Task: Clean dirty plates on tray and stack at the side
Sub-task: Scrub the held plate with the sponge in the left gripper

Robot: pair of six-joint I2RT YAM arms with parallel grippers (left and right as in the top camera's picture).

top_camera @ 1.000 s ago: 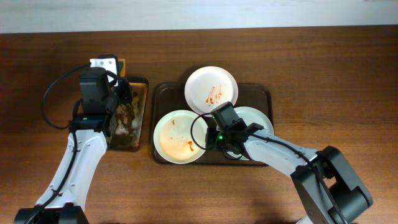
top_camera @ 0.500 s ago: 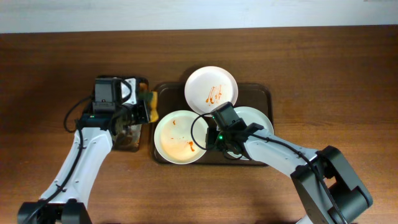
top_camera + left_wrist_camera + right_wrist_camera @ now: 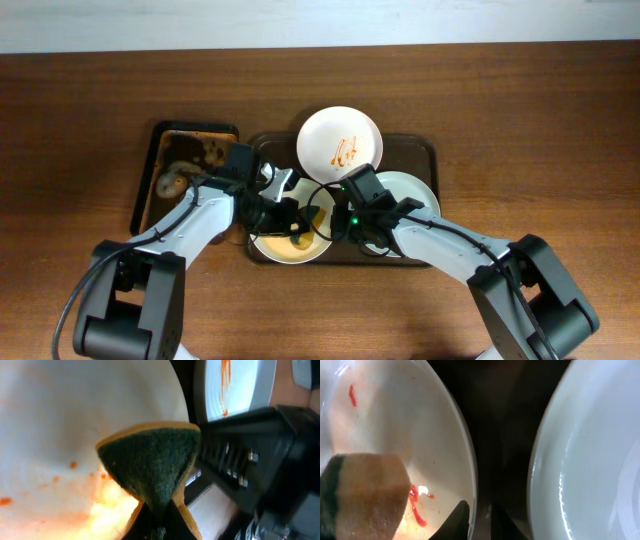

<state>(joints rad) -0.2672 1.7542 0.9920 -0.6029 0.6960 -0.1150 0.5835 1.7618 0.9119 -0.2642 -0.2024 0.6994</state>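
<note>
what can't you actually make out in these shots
- cream round plate: overhead, the left gripper and its green-and-yellow sponge cover its middle.
- pale green round plate: overhead, the right arm hides part of it; any sauce there is unseen.
- right gripper: right wrist view, the bottom edge cuts its fingers; grip on the cream plate's rim unclear.

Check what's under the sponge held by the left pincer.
Cream plate, with orange-red sauce streaks showing beside the sponge. Whatever sauce lies directly beneath is covered.
</note>
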